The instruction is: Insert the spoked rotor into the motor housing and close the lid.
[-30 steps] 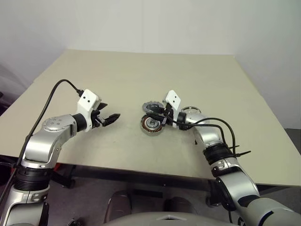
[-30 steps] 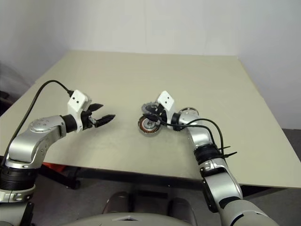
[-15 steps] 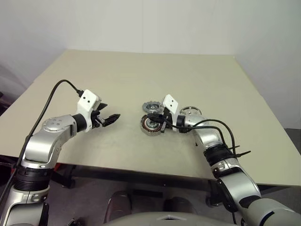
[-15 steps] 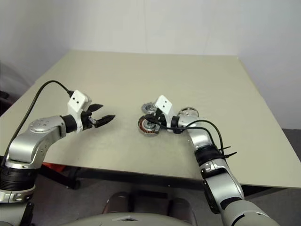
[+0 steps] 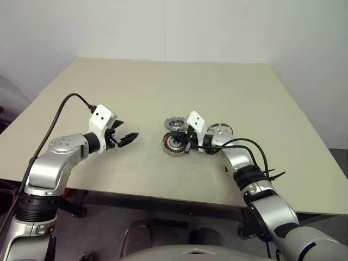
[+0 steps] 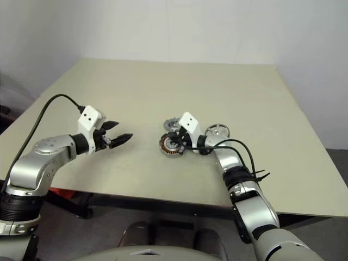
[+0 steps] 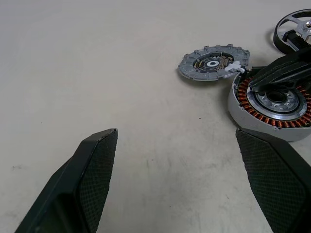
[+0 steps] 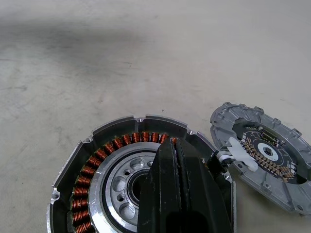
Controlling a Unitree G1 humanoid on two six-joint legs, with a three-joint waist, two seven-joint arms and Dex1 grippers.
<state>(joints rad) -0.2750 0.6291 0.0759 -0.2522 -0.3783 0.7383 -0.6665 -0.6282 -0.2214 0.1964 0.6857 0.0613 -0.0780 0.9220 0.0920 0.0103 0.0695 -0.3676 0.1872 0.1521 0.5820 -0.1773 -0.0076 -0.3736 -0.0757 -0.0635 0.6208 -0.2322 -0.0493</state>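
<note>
The motor housing (image 5: 174, 144), a silver cup with copper windings, lies open on the table. My right gripper (image 5: 185, 145) is shut with nothing in it. Its tips reach in over the housing (image 8: 109, 187), above the windings on the side facing the lid; I cannot tell whether they touch. The lid (image 5: 175, 124), a grey notched disc, lies flat just behind the housing, edge to edge with it (image 8: 265, 155). The spoked rotor (image 5: 220, 129) lies flat to the right, behind my right wrist. My left gripper (image 5: 129, 137) hangs open and empty, left of the housing.
The beige table (image 5: 163, 87) has bare room to the left and behind the parts. Its front edge (image 5: 163, 194) runs close below both arms. A black cable (image 5: 244, 142) loops over my right forearm. A white clip (image 8: 239, 151) sits at the lid's edge by the housing.
My right gripper has sunk a little, from just above the lid and housing down onto the housing, so more of the lid shows. The left arm has kept still.
</note>
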